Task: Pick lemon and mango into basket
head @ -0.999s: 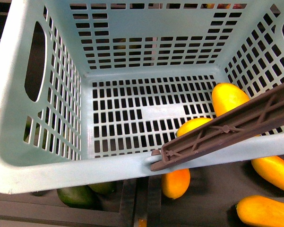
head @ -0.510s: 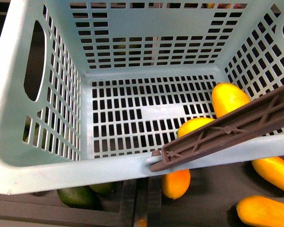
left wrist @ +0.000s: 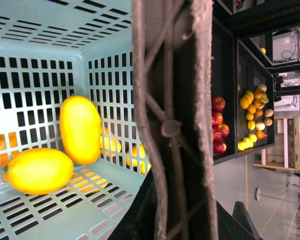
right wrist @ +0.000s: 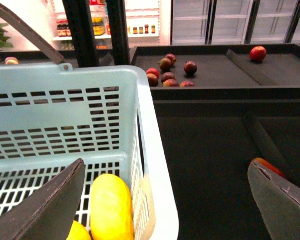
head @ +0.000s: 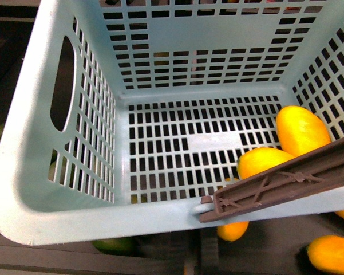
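Note:
The teal basket (head: 74, 212) fills the front view, and neither gripper shows there. On its floor at the right lie a long yellow mango (head: 302, 130) and a plump lemon (head: 263, 162), touching each other. The brown handle (head: 286, 183) crosses in front of the lemon. In the left wrist view my left gripper (left wrist: 172, 205) is shut on that handle (left wrist: 172, 100), with the mango (left wrist: 80, 129) and lemon (left wrist: 39, 170) below it. My right gripper (right wrist: 162, 200) hangs open over the basket's rim (right wrist: 154, 150), one finger (right wrist: 45, 205) above the mango (right wrist: 111, 207).
More yellow fruits (head: 332, 252) and a green one (head: 114, 245) lie on the dark surface under and beside the basket. Red apples (right wrist: 169, 70) sit on a dark shelf beyond the basket. Shelves with apples (left wrist: 218, 125) and yellow fruit (left wrist: 252, 115) stand further off.
In the front view the basket, with the mango and lemon inside, has shifted to the right. The fruits keep their places on its floor.

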### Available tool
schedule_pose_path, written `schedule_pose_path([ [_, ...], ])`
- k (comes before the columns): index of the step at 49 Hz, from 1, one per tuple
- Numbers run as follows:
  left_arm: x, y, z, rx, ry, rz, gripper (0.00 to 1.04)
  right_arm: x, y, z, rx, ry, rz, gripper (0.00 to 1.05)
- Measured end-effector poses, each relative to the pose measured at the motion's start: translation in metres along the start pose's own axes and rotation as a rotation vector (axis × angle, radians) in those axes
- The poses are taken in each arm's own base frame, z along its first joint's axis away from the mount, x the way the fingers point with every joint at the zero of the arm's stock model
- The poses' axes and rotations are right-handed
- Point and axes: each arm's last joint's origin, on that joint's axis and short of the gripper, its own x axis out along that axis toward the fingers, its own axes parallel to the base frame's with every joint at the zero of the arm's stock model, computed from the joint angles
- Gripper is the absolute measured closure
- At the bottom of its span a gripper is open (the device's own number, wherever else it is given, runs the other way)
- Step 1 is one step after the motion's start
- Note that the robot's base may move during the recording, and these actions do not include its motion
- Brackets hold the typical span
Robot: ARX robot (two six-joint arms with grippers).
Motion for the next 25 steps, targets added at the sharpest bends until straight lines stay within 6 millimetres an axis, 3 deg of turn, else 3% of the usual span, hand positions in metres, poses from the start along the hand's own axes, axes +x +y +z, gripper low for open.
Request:
schedule_pose_path([
  [25, -0.0007, 0.0019, 0.0032, -0.004, -0.026, 0.016, 1.0, -0.0002, 0.0, 0.0, 0.0, -0.001, 0.0, 0.09],
])
